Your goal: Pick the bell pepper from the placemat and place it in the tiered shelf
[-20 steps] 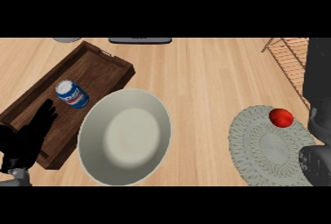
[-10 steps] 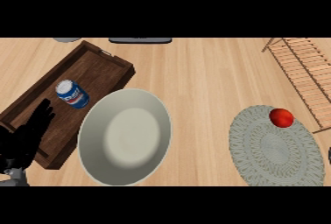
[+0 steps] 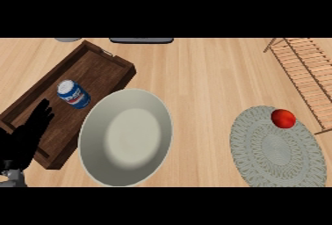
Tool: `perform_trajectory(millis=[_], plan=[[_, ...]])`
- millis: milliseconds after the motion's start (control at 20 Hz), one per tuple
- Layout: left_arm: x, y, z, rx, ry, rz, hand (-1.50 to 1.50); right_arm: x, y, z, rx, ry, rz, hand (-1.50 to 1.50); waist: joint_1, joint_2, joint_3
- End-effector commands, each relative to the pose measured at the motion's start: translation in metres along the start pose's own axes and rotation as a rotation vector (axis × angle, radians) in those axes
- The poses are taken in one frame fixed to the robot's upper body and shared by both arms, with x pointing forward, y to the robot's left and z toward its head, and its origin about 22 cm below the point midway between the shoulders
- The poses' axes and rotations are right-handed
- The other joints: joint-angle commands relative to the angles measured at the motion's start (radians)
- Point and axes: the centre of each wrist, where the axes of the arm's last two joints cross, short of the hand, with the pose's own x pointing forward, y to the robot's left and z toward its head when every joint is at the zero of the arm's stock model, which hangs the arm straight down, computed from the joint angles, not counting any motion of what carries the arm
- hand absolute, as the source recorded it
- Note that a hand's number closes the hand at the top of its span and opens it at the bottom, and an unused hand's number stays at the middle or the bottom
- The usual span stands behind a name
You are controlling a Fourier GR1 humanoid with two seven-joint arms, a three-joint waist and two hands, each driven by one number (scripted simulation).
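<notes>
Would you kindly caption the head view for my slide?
Red bell pepper on round grey placemat, wooden tiered shelf beside; left hand resting open.

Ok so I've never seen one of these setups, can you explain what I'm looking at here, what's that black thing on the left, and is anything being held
This is one picture taken from the robot's head, looking steeply down at a wooden kitchen counter. The black shape at the lower left is the robot's left hand, resting open with its fingers straight, over the near end of a dark wooden tray. It holds nothing. The right hand is out of the picture.

On the tray lies a blue and white can. Beside the tray is a large pale bowl. To the right lies a round grey placemat, and near its far edge sits a small red bell pepper. The slatted wooden frame at the upper right is the tiered shelf, where the pepper is meant to go. The pepper is not yet picked up.
</notes>
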Motion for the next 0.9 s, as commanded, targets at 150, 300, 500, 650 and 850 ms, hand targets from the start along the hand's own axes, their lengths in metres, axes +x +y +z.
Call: perform_trajectory(millis=[150,300,500,650,850], plan=[[0.019,-0.005,-0.004,-0.003,-0.006,0.000,0.00,-0.026,0.036,-0.029,0.020,0.108,0.007,1.50,0.005,0.002,0.001],[0.002,-0.007,-0.003,0.003,0.004,0.003,0.00,-0.046,0.040,-0.040,-0.039,0.224,-0.090,-1.50,-0.005,0.001,0.000],[0.011,0.001,0.006,0.002,0.009,0.003,0.00,-0.043,0.058,-0.032,0.009,0.156,0.060,-1.50,0.000,-0.003,0.000],[-0.006,-0.016,0.001,0.008,0.010,0.006,0.00,-0.061,0.065,-0.052,-0.004,0.144,0.007,-1.50,-0.002,0.000,0.000],[-0.003,-0.008,0.000,0.009,0.005,-0.017,0.00,-0.055,0.040,-0.057,-0.033,0.122,-0.120,-1.50,-0.008,-0.002,0.000]])
